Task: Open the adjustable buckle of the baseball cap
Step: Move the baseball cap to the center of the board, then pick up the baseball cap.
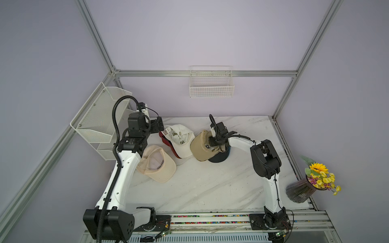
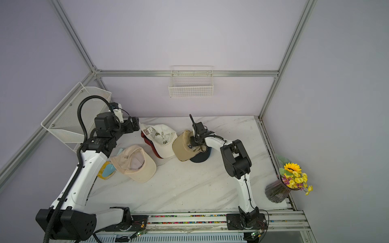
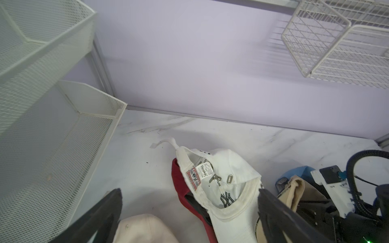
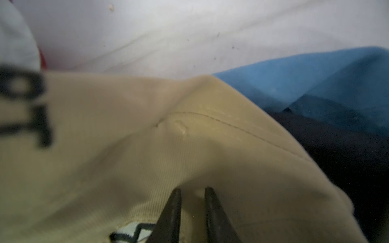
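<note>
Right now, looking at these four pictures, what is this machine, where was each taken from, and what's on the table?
It is two robot arms with pincers at a table. Two pictures look down from overhead; the other two come from cameras on the wrists. Caps lie there: a cream cap, a white cap over a red cap, a tan cap over a dark cap. The left gripper is open near the white cap, holding nothing. The right gripper has its jaws nearly together against the tan cap; whether they pinch it is unclear.
</note>
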Controlling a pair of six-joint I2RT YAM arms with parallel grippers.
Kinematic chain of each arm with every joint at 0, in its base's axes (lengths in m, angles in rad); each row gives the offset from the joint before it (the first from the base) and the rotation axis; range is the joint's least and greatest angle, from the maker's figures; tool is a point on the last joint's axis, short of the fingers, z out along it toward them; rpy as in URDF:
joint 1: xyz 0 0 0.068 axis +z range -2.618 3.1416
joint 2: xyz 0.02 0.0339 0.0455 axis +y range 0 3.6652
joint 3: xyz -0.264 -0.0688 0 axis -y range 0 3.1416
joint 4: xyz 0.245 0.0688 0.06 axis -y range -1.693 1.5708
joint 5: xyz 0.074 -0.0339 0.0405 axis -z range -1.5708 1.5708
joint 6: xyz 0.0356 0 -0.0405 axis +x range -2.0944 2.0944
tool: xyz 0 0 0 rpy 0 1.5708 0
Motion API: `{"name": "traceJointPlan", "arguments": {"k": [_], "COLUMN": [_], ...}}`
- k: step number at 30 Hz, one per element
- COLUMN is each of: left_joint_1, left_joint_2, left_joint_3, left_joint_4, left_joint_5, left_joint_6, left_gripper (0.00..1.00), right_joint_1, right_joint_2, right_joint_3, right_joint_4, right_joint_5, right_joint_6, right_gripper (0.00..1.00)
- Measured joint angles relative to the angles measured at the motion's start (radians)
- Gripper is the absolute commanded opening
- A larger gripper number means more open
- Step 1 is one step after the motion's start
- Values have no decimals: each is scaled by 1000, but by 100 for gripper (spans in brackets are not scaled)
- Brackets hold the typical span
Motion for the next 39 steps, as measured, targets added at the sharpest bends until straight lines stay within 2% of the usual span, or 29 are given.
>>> {"name": "traceJointPlan", "arguments": {"k": [8,15,20,24,27,31,34,39], "left_joint_1": [-114,-232,-282,-300,-315,-356,-382,-404], "left_joint_2": [157,345,493,637,774,983,1085,1183], "left_joint_3": [85,181,270,426,630,938,1031,1044], "left_joint_4": [7,16,13,-30,-115,-234,-284,-351], "left_joint_5": [47,132,312,464,557,612,645,681], "left_joint_6": [39,79,125,167,216,294,320,343], "left_gripper": [100,100,100,100,100,100,94,83], "right_joint_1": [-100,-122,-114,-112,-112,-112,-112,-112], "right_joint_2": [-140,-296,-472,-595,-659,-719,-741,-747], "right_joint_3": [-166,-230,-229,-229,-230,-230,-230,-235], "right_joint_4": [-37,-46,-40,-38,-38,-39,-39,-40], "right_joint_5": [121,100,34,43,74,95,97,100], "right_joint_6": [-14,-26,-6,25,45,60,65,65], "right_gripper": [26,50,55,57,58,58,58,58]}}
